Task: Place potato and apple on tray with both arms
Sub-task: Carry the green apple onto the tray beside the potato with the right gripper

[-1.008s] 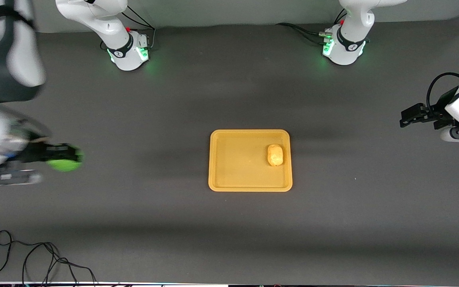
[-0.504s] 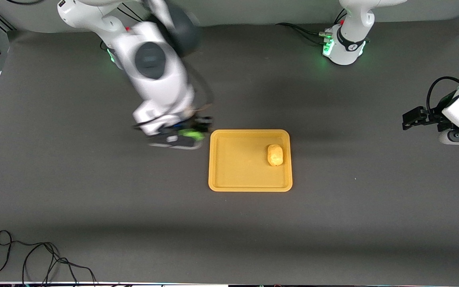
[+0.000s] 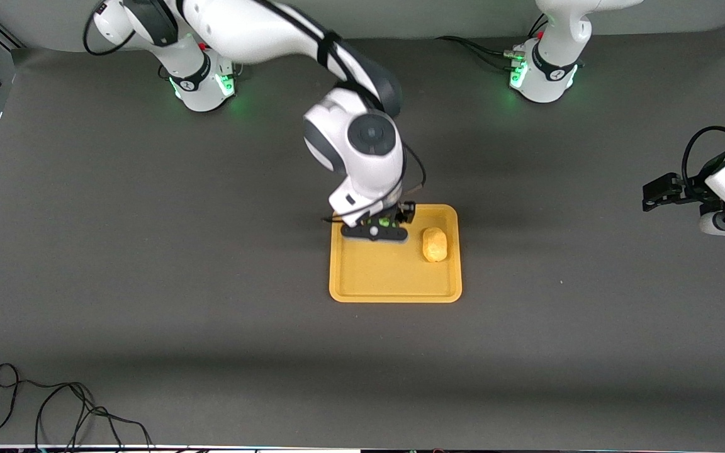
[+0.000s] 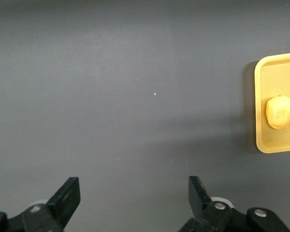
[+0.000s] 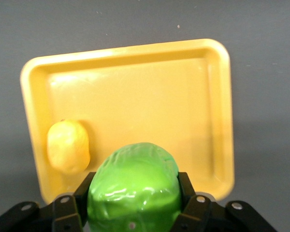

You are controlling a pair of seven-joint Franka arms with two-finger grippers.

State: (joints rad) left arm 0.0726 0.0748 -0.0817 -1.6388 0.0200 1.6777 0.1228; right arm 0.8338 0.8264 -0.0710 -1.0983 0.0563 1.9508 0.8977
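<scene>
The orange-yellow tray point(image 3: 362, 286) lies mid-table, also in the right wrist view point(image 5: 135, 77) and at the edge of the left wrist view point(image 4: 261, 96). The yellow-tan potato point(image 3: 435, 245) lies in it toward the left arm's end, also seen in the wrist views point(image 5: 67, 146) point(image 4: 279, 111). My right gripper point(image 3: 378, 225) is shut on the green apple point(image 5: 133, 188) and holds it over the tray's edge nearest the bases, beside the potato. Only a sliver of the apple point(image 3: 384, 222) shows in the front view. My left gripper point(image 3: 655, 195) is open and empty over bare table at the left arm's end point(image 4: 134, 198).
Black cables point(image 3: 54, 409) lie at the table's corner nearest the front camera, at the right arm's end. The two green-lit arm bases point(image 3: 202, 82) point(image 3: 542, 75) stand along the table's edge farthest from the camera.
My right arm has swung quickly from the right arm's end of the table to over the tray, carrying the apple. My left gripper has drifted slightly away from the tray.
</scene>
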